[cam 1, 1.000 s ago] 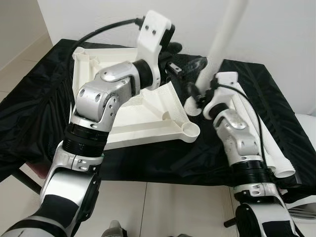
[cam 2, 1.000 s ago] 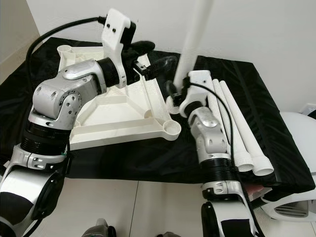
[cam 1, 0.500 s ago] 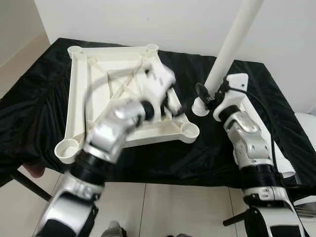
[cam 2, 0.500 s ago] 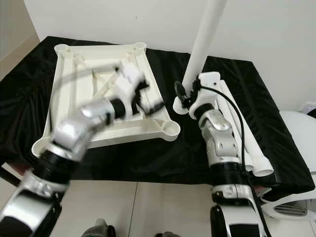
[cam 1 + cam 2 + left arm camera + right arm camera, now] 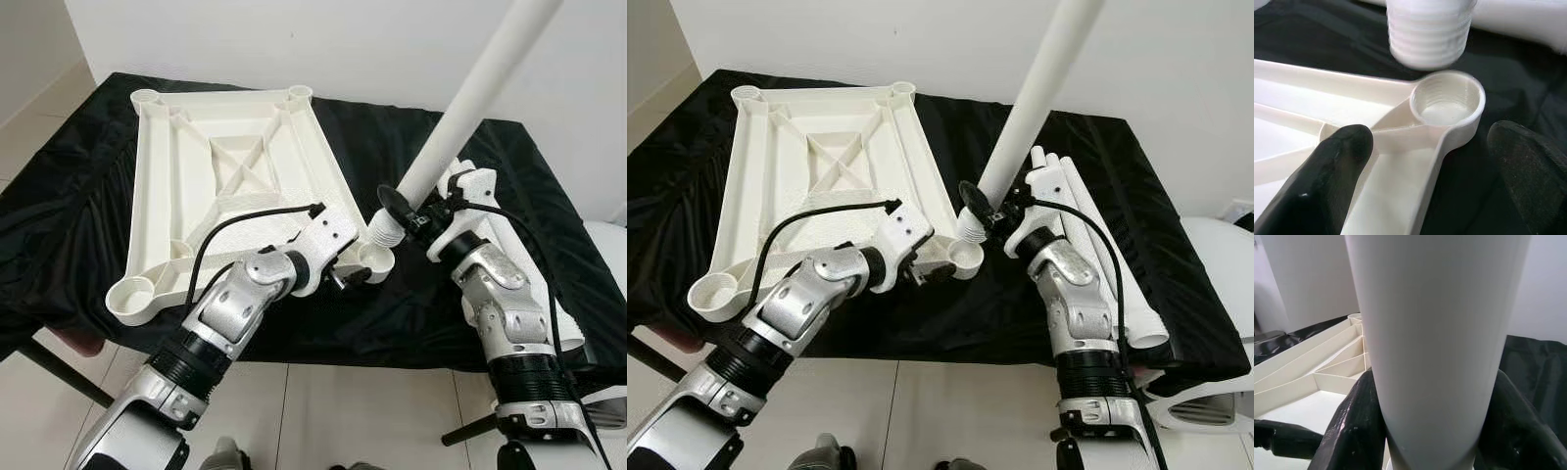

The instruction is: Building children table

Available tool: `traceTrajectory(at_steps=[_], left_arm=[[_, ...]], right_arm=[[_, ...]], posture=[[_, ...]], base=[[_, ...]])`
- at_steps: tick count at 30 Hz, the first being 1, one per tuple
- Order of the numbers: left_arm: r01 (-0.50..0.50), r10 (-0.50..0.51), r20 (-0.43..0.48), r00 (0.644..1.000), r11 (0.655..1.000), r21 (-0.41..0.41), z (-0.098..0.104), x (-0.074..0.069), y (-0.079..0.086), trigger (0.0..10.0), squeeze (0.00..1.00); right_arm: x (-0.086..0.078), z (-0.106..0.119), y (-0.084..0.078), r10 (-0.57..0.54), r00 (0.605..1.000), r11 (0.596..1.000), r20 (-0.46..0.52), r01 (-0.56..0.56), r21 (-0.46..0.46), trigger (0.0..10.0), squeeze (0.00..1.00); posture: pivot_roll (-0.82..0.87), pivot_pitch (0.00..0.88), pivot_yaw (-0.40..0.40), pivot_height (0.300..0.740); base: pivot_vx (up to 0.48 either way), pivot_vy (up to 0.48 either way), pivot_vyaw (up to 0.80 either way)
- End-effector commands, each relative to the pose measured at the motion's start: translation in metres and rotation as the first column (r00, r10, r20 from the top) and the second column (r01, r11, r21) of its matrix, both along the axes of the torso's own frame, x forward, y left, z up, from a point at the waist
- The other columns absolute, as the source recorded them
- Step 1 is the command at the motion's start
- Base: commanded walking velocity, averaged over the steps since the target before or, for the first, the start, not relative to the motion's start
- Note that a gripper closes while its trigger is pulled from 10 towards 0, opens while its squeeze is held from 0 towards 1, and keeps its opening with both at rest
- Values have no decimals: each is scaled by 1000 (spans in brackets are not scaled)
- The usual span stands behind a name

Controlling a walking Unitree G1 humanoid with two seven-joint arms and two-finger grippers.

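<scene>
The white tabletop lies upside down on a black-draped table, with a round socket at its near right corner. My right gripper is shut on a long white leg, which leans up and to the right. The leg's ribbed end hangs just above and beside that socket. In the right wrist view, black fingers clamp the leg. My left gripper is open at the same corner, with one finger over the tabletop's ribs and the other outside the rim.
Several spare white legs lie side by side on the black cloth behind my right arm. The table's front edge runs just below the tabletop, with tiled floor beneath. A white wall stands behind.
My left arm came down from above the tabletop to its near right corner. The right gripper tilted the leg and moved its ribbed end left to the corner socket.
</scene>
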State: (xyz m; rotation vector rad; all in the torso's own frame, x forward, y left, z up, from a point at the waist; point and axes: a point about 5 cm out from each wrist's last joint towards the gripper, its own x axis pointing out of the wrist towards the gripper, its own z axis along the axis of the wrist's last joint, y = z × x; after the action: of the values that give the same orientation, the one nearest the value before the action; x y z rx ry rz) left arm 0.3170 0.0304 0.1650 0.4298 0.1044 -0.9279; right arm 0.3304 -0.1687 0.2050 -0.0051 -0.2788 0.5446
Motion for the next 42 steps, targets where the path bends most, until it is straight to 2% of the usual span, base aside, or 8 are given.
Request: traceTrajectory(at_steps=[1,5,12,26,38,39,40,42], left_arm=[[2,0,-22,1000,998,57,-21,-5,1,10000,0],[15,-10,-51,999,994,112,-42,-8,5,10000,0],[26,-19,-48,999,990,138,-48,-8,6,10000,0],[46,-45,-14,999,993,113,-39,7,-10,10000,0],[107,-102,-57,993,990,96,-42,7,-15,9490,0],[120,-115,-70,991,989,87,-42,6,-15,3451,0],[120,-115,-70,991,989,87,-42,6,-15,3451,0],[129,-123,-82,989,989,71,-42,6,-15,2118,0]], right_arm=[[-2,2,-11,-24,1000,1000,19,23,8,10000,0],[-3,4,-14,-21,999,1000,35,21,1,10000,0],[-3,6,-14,-12,999,1000,38,12,2,10000,0],[-3,6,-12,-1,999,1000,42,1,-1,10000,0],[-5,7,-14,2,999,1000,46,-1,-14,10000,0],[-5,7,-14,1,999,1000,46,0,-16,10000,0],[-5,7,-14,1,999,1000,46,0,-16,10000,0],[-5,7,-15,0,999,1000,45,1,-17,10000,0]], posture=[[-41,68,-45,740],[-42,68,-44,740],[-46,67,-42,740],[-55,75,-38,740],[-68,76,-29,740],[-68,76,-29,740],[-68,76,-29,740],[-68,76,-29,740]], base=[[0,0,0],[0,0,0],[0,0,0],[0,0,0],[0,0,0],[0,0,0],[0,0,0],[0,0,0]])
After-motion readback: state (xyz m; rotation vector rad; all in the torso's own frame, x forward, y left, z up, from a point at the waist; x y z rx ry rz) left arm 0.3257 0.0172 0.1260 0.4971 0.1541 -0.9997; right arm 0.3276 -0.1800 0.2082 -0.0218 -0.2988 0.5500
